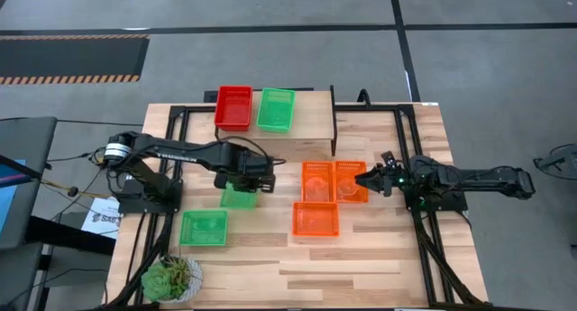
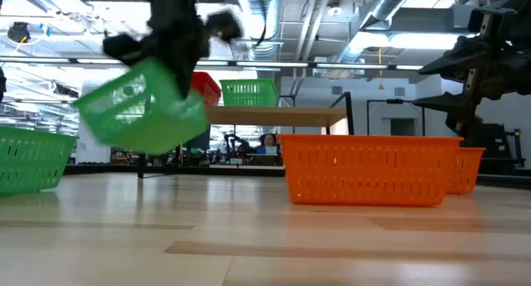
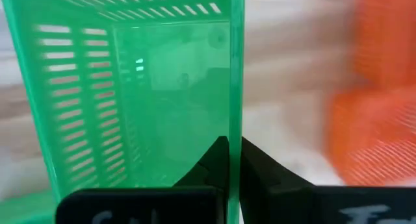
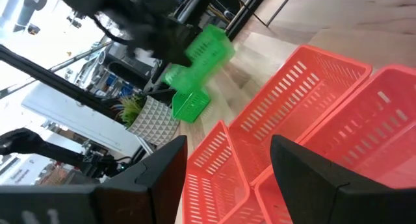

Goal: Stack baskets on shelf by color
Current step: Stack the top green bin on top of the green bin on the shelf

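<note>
A green basket [image 2: 141, 104] hangs tilted in the left tool [image 1: 245, 178], pinched by its wall, so it should travel slowly and level to the shelf [image 1: 311, 108], while the right tool [image 1: 368, 178] waits partly open.

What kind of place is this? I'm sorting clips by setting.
Probably a robotics lab in an open industrial hall: exposed silver ceiling ducts, a grey concrete floor, and a light wooden tabletop on a black frame.

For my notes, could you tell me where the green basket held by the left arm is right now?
It is lifted and tilted in the left gripper, left of centre in the high view: green basket, between the second green basket and the orange baskets.
</note>
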Available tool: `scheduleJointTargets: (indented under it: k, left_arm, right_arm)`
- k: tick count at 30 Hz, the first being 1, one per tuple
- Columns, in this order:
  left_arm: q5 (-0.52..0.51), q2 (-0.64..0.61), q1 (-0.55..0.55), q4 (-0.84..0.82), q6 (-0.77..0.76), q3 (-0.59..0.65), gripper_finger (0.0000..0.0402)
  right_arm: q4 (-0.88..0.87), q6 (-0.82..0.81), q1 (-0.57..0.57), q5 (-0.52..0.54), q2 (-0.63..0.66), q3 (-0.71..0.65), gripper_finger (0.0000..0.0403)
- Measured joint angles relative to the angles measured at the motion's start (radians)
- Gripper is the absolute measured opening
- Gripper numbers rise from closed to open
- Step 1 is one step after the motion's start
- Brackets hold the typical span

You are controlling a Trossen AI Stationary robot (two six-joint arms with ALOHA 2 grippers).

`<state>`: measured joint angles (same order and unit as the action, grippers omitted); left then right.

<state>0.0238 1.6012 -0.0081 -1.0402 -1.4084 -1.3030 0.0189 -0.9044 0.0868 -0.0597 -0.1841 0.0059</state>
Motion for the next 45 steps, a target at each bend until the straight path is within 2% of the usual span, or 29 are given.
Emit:
scheduleJointTargets:
  k: [3, 10, 18, 21, 27, 38, 45]
  left_arm:
    - [0.029, 0.000, -0.013, 0.000, 0.015, -0.102, 0.0000]
    - [0.004, 0.000, -0.045, 0.013, 0.009, -0.360, 0.0000]
    - [-0.284, -0.001, -0.035, 0.073, 0.084, -0.624, 0.0000]
    - [-0.354, -0.002, -0.005, 0.072, 0.134, -0.686, 0.0000]
    - [-0.422, -0.002, 0.075, 0.072, 0.228, -0.760, 0.0000]
    - [-0.428, 0.030, 0.268, 0.064, 0.357, -0.762, 0.0000]
    - [-0.416, 0.077, 0.328, 0.066, 0.393, -0.763, 0.0000]
  right_arm:
    - [0.000, 0.019, 0.000, 0.000, 0.000, 0.000, 0.0244]
    - [0.000, 0.022, 0.000, 0.000, 0.000, 0.000, 0.0244]
    - [0.000, 0.022, 0.000, 0.001, 0.000, 0.000, 0.0244]
    - [0.000, 0.023, 0.000, 0.003, 0.000, 0.000, 0.0244]
    - [0.000, 0.022, 0.000, 0.004, 0.000, 0.000, 0.0244]
    - [-0.001, 0.015, 0.000, 0.007, 0.000, 0.000, 0.0244]
    - [-0.001, 0.015, 0.000, 0.010, 0.000, 0.000, 0.0244]
